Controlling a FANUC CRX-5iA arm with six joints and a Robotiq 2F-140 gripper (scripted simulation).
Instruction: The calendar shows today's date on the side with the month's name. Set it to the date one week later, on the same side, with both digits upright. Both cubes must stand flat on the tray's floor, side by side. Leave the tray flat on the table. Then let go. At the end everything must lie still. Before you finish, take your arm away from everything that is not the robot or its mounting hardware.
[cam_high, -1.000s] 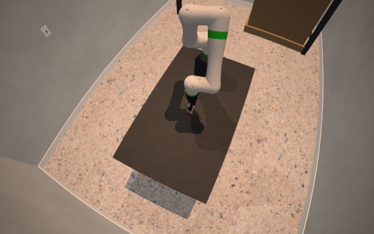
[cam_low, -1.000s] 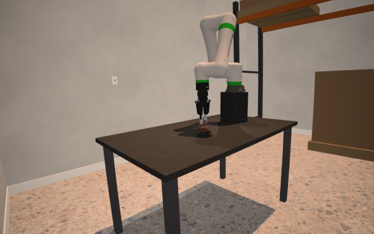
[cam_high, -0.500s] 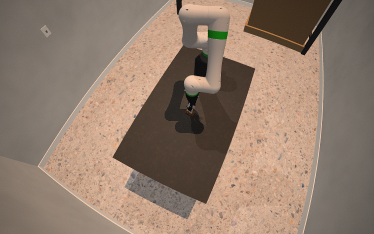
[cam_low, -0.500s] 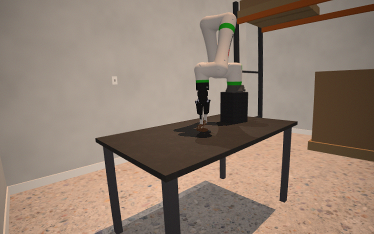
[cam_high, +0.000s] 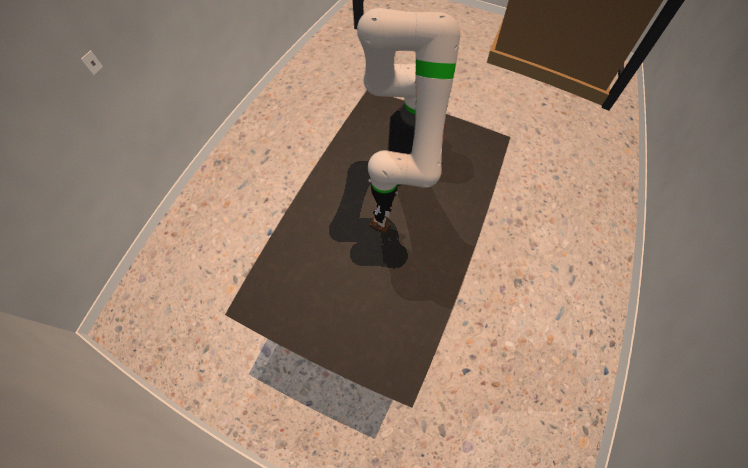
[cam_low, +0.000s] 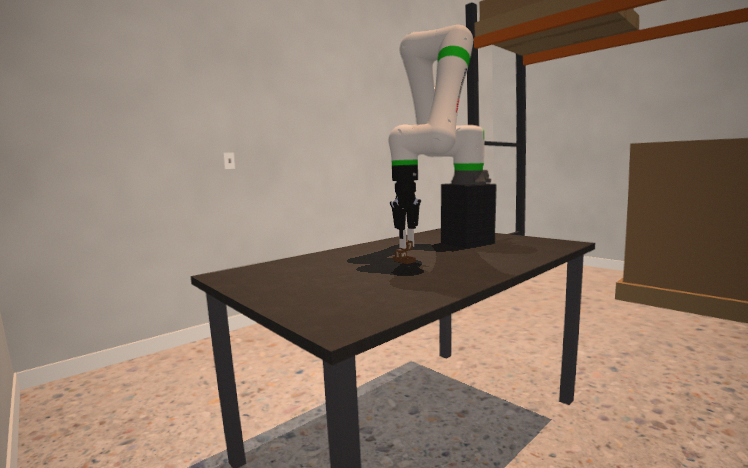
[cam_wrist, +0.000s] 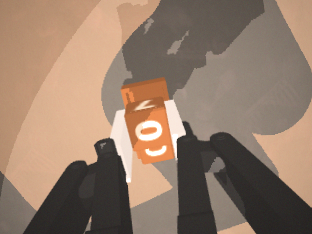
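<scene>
My gripper (cam_high: 380, 220) (cam_low: 406, 243) (cam_wrist: 148, 120) points down over the table, its white fingertips shut on an orange-brown cube (cam_wrist: 149, 125). In the wrist view this cube shows a white 0, and part of another white mark on its narrow upper strip. The small brown tray (cam_high: 379, 227) (cam_low: 408, 260) is on the table right under the fingertips. Another orange surface (cam_wrist: 161, 158) with part of a white curved mark shows just below the 0; it is partly hidden by the held cube. Whether the held cube touches the tray floor cannot be told. The month's name cannot be read.
The dark table (cam_high: 330, 309) (cam_low: 286, 298) carries the arm's black pedestal (cam_low: 467, 215) behind the gripper. Shadows of the arm fall around the tray. A shelf rack and a large brown box (cam_low: 684, 220) stand beyond the table.
</scene>
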